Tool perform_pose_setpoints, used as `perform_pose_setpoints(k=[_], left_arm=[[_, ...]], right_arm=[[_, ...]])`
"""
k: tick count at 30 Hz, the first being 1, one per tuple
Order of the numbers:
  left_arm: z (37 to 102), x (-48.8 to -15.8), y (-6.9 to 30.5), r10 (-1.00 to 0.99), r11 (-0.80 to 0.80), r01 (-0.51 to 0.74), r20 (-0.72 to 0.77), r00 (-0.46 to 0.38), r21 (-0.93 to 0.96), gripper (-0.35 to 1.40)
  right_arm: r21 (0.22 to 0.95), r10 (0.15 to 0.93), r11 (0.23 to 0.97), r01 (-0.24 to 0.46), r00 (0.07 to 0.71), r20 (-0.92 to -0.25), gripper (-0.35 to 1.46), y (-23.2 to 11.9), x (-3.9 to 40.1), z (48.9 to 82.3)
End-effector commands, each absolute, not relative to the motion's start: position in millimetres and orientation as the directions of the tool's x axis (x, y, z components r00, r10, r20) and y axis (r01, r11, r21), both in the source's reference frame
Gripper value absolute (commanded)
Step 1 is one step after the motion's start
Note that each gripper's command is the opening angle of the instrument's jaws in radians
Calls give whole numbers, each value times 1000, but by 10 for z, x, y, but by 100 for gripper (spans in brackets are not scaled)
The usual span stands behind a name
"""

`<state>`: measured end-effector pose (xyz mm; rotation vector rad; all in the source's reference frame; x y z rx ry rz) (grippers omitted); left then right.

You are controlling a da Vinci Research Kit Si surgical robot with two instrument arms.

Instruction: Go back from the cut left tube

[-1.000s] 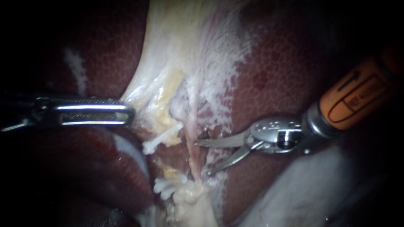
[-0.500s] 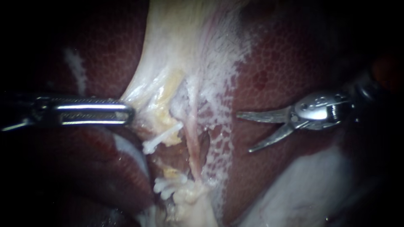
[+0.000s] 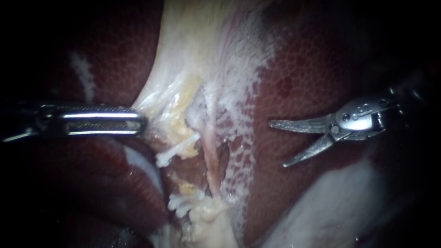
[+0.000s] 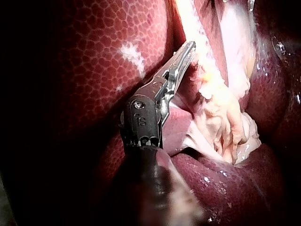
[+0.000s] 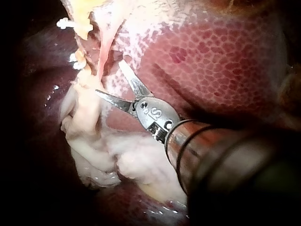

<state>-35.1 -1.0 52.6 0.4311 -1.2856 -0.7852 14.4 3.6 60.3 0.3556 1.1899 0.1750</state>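
Right instrument (image 3: 278, 143): blades spread wide, nothing between them, over bare liver (image 3: 312, 78), well clear of the tubes. Left instrument (image 3: 140, 123): jaws closed on pale tissue (image 3: 165, 92), drawing it taut. Beyond, between the two, lies the cut left tube (image 3: 186, 187), ends apart, white clips (image 3: 177, 151) on each. Judged soft, slick, thin, easily torn; clips could slip. If held at all, take the pale tissue beside it, never the stumps.

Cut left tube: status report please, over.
Left instrument shut on pale tissue. Right instrument open, over liver, clear of cut left tube. Nothing in the way behind it.
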Motion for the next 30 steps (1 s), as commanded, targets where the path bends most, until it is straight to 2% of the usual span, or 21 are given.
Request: perform_pose_setpoints(k=[1, 14, 30], left_arm=[[526, -352, -9, -726, 674, 278, 683, 79, 685, -35], [533, -358, -5, -726, 673, 280, 683, 78, 684, -35], [572, -401, 9, -722, 676, 293, 688, 76, 677, -35]], right_arm=[[361, 320, 931, 50, 363, -875, 133, 36, 145, 604], [341, 302, 938, 54, 349, -887, 138, 35, 149, 601], [341, 302, 939, 53, 349, -887, 140, 34, 148, 602]])
